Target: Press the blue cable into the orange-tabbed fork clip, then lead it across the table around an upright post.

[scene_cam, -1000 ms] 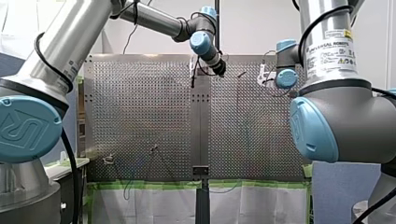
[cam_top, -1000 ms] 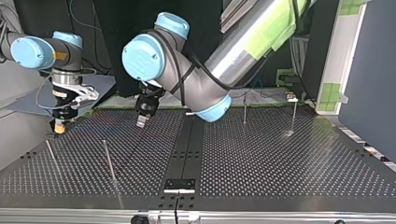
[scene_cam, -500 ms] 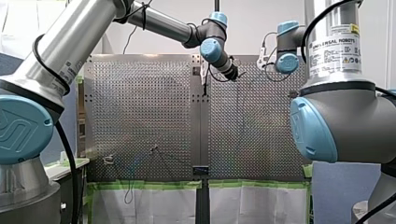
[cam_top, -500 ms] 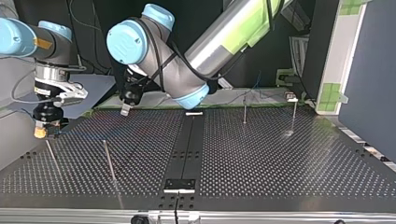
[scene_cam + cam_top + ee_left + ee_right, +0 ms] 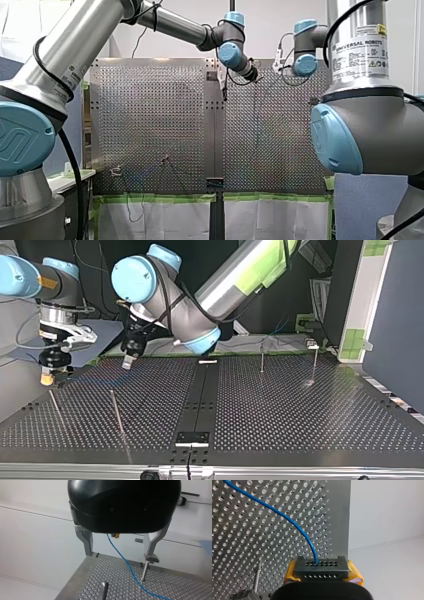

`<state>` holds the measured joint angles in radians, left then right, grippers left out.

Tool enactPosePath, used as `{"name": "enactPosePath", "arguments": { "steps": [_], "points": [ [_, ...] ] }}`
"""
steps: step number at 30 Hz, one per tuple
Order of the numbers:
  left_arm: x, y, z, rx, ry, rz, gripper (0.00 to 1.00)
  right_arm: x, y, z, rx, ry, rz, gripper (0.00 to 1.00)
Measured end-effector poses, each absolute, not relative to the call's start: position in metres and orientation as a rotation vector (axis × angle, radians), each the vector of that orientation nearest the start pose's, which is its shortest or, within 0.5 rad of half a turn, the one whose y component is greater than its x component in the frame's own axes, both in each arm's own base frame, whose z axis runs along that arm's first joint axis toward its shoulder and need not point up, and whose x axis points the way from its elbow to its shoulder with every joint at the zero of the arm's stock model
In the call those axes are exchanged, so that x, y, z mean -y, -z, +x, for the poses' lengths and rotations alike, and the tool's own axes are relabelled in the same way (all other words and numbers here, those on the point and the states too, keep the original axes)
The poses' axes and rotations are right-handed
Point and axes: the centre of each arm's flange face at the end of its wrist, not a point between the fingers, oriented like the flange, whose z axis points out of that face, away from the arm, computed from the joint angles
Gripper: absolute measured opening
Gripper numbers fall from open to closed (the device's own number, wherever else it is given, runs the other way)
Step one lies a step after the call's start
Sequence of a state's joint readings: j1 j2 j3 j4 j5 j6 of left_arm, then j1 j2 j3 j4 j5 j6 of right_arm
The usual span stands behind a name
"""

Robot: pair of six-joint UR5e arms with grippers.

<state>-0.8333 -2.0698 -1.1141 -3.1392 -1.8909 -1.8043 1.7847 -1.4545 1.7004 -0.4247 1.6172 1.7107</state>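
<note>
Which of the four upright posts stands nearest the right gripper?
The post at the top view's far left, beside my right gripper; the other three stand farther to that view's right.

White wall [image 5: 175, 50] bg; blue panel [image 5: 395, 315] at top view's rt.

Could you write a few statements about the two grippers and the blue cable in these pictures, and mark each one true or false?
1. My right gripper is shut on the blue cable. True.
2. My left gripper is shut on the cable. False: its fingers stand open and grip nothing.
3. My right gripper has yellow pads. True.
4. In the top view, both grippers are in the right half. False: both are in the left half.
</note>
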Motion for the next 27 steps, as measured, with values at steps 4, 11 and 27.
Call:
{"name": "enactPosePath", "arguments": {
  "steps": [4,11,27],
  "points": [
    [0.579,-0.417,0.385,-1.617,0.611,0.231,1.0,0.497,-0.421,0.245,1.093,-1.552,1.122,0.0],
    [0.589,-0.409,0.386,-1.614,0.701,0.226,1.0,0.49,-0.429,0.25,1.077,-1.57,1.121,0.0],
    [0.605,-0.41,0.395,-1.535,0.896,0.122,1.0,0.476,-0.435,0.268,1.055,-1.605,1.142,0.0]
  ]
}}
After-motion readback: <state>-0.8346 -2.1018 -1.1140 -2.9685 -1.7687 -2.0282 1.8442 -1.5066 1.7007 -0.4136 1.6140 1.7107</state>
